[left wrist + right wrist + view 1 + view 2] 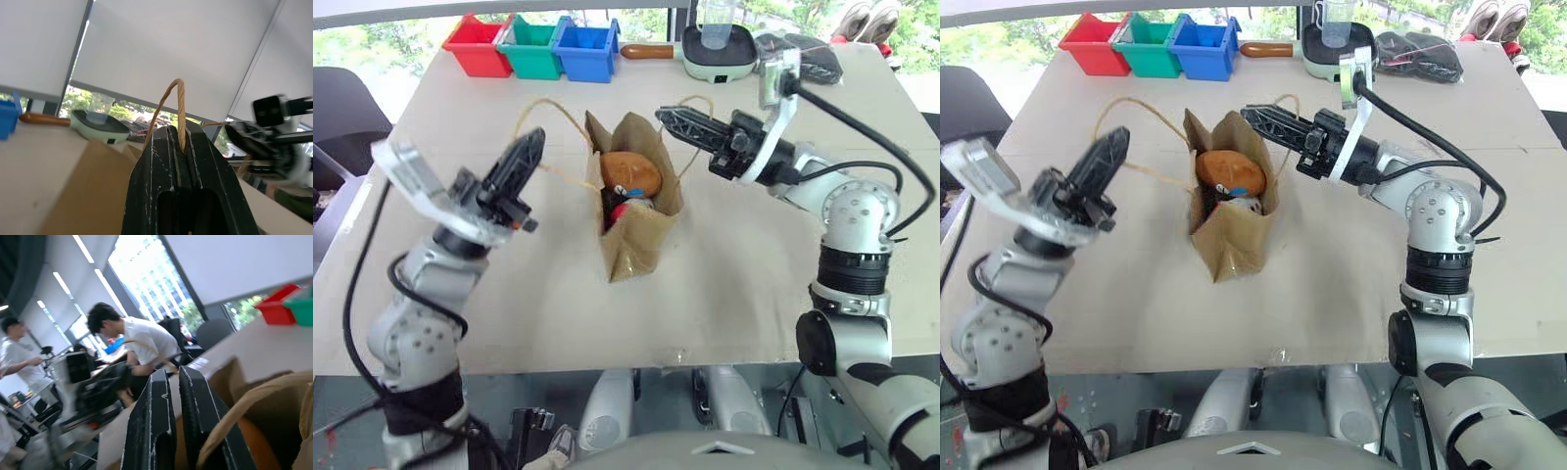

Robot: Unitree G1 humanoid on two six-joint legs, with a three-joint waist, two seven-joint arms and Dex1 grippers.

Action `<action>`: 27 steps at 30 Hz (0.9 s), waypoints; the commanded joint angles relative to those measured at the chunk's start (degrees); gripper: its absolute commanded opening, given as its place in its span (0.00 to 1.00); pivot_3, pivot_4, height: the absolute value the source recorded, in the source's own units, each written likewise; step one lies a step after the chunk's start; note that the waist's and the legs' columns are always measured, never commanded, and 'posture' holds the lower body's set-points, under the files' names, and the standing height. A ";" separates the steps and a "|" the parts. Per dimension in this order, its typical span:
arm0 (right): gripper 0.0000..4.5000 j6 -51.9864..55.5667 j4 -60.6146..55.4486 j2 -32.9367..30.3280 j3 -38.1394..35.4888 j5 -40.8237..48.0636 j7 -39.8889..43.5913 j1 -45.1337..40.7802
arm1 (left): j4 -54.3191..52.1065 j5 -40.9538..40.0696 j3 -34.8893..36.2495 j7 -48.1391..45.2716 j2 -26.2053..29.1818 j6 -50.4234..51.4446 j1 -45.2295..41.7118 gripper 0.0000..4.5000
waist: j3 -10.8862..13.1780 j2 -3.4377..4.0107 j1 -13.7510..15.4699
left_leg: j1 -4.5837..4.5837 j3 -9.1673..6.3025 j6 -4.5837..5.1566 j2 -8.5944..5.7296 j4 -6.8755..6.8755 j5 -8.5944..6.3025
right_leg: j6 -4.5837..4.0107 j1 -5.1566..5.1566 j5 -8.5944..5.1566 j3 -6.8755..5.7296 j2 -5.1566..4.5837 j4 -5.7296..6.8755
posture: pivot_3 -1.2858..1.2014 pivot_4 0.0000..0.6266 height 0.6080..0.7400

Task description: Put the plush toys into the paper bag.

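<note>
You are looking down on a pale table from the robot's head. At the centre of the frame stands the paper bag, open at the top. Inside it sit both plush toys: the orange-brown toy on top, and the white-and-red toy partly hidden just beneath it.

At centre left, the left gripper is raised beside the bag, its jaws pinched together on the bag's left cord handle, which arches between the gripper and the bag. The left wrist view shows the cord clamped between the black fingers.

At upper centre right, the right gripper reaches in over the bag's right rim, next to the right cord handle. Its jaws are together; you cannot tell whether they grip that handle.

Along the top edge stand red, green and blue bins, and a pale green pan.
</note>
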 commanded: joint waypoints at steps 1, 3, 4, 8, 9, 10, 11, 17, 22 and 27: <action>0.00 0.32 -9.07 1.31 1.08 4.46 -5.24 -2.78 | 9.48 5.36 -1.40 -6.67 4.13 -1.87 -7.42 0.00 | 0.00 0.00 -0.54 | 0.01 0.03 0.00 0.00 0.00 0.00 | 0.00 0.00 0.00 0.02 0.00 0.03 | 0.52 0.24 1.00; 0.00 -0.81 -14.21 0.90 5.49 1.04 -7.83 -1.21 | 19.76 11.60 -6.54 -14.41 6.27 -4.29 -15.58 0.00 | 0.00 0.00 -0.33 | 0.02 0.05 0.00 -0.02 0.00 0.00 | 0.01 0.00 -0.01 0.02 0.00 0.03 | 0.52 0.24 1.00; 0.00 -1.74 -15.66 0.60 7.33 -0.98 -8.99 -0.15 | 24.18 14.37 -8.89 -17.87 6.50 -5.74 -19.03 0.00 | -0.02 -0.02 -0.35 | 0.00 0.01 0.00 -0.04 0.00 0.00 | 0.01 -0.01 -0.01 -0.04 0.03 0.04 | 0.52 0.24 1.00; 0.00 -3.60 -16.15 -2.17 10.74 -6.57 -12.16 4.02 | 38.66 22.65 -15.88 -28.43 5.25 -9.80 -27.73 0.00 | -0.03 -0.04 -0.48 | -0.02 0.08 -0.01 -0.08 0.01 0.01 | 0.02 0.01 -0.01 0.03 -0.03 -0.06 | 0.52 0.24 1.00; 0.00 -4.07 -15.97 -2.78 11.19 -7.46 -12.41 4.38 | 40.41 23.22 -16.52 -31.04 5.14 -9.90 -28.48 0.00 | -0.03 -0.04 -0.65 | -0.07 0.13 -0.02 -0.12 0.02 0.01 | 0.03 0.00 0.00 0.05 -0.08 -0.12 | 0.52 0.24 1.00; 0.00 -4.77 -15.95 -3.43 11.55 -8.60 -12.64 4.75 | 41.55 23.85 -16.85 -32.94 5.11 -10.50 -28.83 0.00 | -0.03 -0.04 -0.77 | -0.09 0.17 -0.01 -0.12 0.02 0.01 | 0.03 -0.03 0.00 0.08 -0.11 -0.13 | 0.52 0.24 1.00; 0.00 -5.08 -16.53 -4.64 11.59 -9.00 -12.07 5.71 | 41.99 23.48 -16.53 -35.23 4.95 -10.83 -28.71 0.00 | -0.03 -0.04 -0.88 | -0.08 0.21 -0.01 -0.11 0.02 0.02 | 0.04 -0.07 0.00 0.14 -0.11 -0.13 | 0.52 0.24 1.00; 0.46 0.21 -26.85 -17.11 3.69 -0.37 -8.58 13.06 | 38.73 18.98 -10.12 -36.31 8.03 -3.07 -24.03 0.49 | -0.02 -0.04 -0.69 | -0.19 0.08 -0.01 0.04 -0.15 0.01 | 0.02 -0.26 -0.01 0.03 -0.06 -0.14 | 0.52 0.24 1.00; 0.46 2.58 -29.09 -24.52 -3.68 11.78 -9.54 14.60 | 29.29 13.98 -5.26 -36.44 11.72 5.93 -14.10 0.99 | -0.02 -0.05 -1.01 | -0.11 0.04 0.01 0.20 -0.22 0.00 | 0.02 -0.25 -0.01 0.18 -0.18 -0.18 | 0.52 0.24 1.00; 0.46 3.21 -29.59 -31.53 -8.07 20.74 -11.35 16.82 | 16.33 9.94 -2.74 -32.08 9.92 10.88 -3.28 0.99 | -0.01 -0.07 -0.04 | -0.08 -0.04 0.01 0.20 -0.13 0.00 | 0.03 -0.12 0.00 0.07 -0.25 -0.17 | 0.52 0.24 1.00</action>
